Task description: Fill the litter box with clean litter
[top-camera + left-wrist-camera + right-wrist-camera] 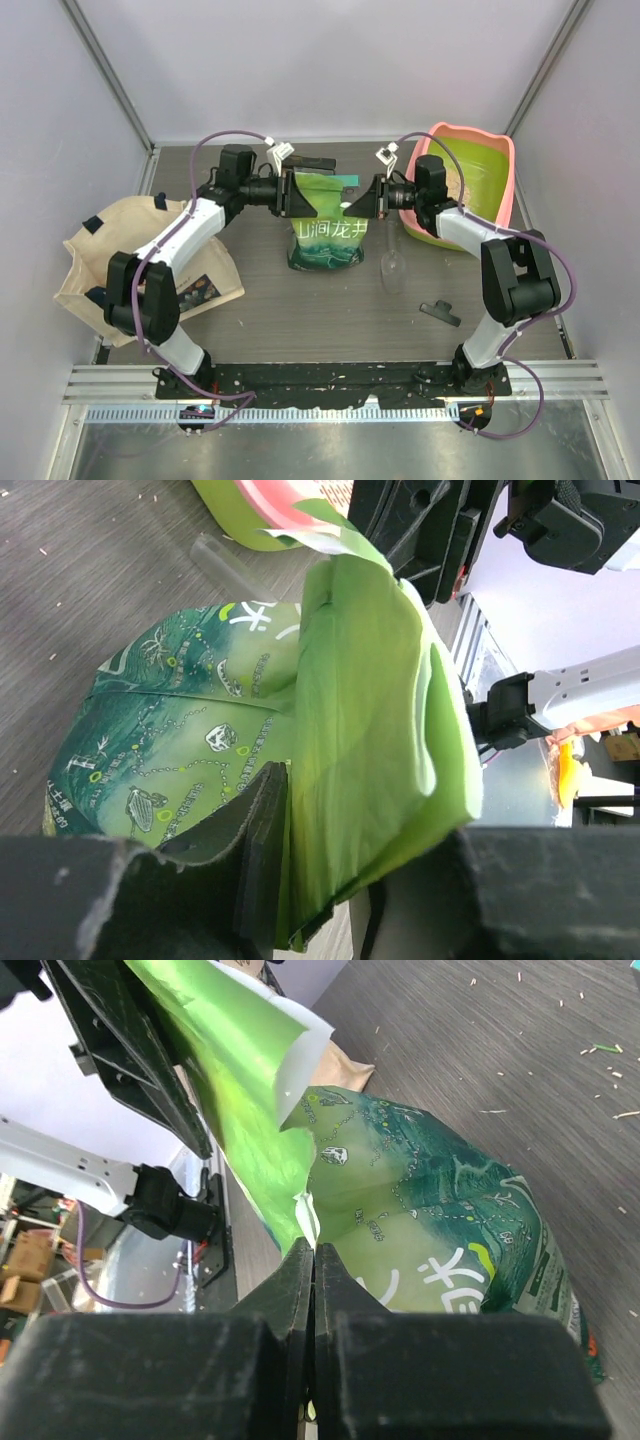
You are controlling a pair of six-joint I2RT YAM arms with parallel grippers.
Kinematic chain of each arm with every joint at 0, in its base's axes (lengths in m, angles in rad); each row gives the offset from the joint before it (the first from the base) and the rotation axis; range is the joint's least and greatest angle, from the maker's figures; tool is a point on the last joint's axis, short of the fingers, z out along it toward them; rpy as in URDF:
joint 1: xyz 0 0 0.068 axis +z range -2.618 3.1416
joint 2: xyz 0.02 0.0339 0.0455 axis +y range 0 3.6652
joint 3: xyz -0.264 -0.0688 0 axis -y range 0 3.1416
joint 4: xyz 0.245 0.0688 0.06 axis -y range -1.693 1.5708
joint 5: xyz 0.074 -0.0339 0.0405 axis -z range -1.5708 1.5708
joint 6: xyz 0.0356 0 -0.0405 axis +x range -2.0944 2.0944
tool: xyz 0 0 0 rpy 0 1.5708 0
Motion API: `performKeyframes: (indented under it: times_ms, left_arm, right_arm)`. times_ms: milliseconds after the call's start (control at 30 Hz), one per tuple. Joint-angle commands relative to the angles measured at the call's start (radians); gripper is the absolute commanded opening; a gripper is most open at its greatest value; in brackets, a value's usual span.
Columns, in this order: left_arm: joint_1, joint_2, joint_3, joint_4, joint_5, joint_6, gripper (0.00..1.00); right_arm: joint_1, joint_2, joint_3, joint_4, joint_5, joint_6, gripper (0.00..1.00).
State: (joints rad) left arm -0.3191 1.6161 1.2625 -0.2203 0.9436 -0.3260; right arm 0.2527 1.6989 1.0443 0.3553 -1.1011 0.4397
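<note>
Centre frame, the left pincer (291,195) is closing and the right pincer (357,197) is clenched on opposite top edges of the green bag (327,235); the litter box (467,130) sits upper right.

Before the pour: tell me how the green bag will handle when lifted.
Likely floppy: the green bag folds and creases at its top between the left gripper and right gripper. Probably heavy for its size: its body bulges on the table.
</note>
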Motion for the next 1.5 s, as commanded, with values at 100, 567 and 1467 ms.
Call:
performKeyframes:
  times_ms: [100, 567, 1467]
  left_arm:
    - [0.005, 0.021, -0.021, 0.106, 0.026, -0.131, 0.23]
    - [0.087, 0.068, -0.129, 0.245, 0.127, -0.401, 0.0]
    - [0.201, 0.036, 0.305, -0.367, 0.026, 0.174, 0.62]
  right_arm:
    - [-0.021, 0.005, 0.023, 0.301, -0.095, 0.308, 0.01]
    - [-0.056, 0.202, 0.138, 0.876, -0.273, 1.162, 0.01]
    - [-0.069, 0.219, 0.364, -0.207, -0.255, 0.708, 0.01]
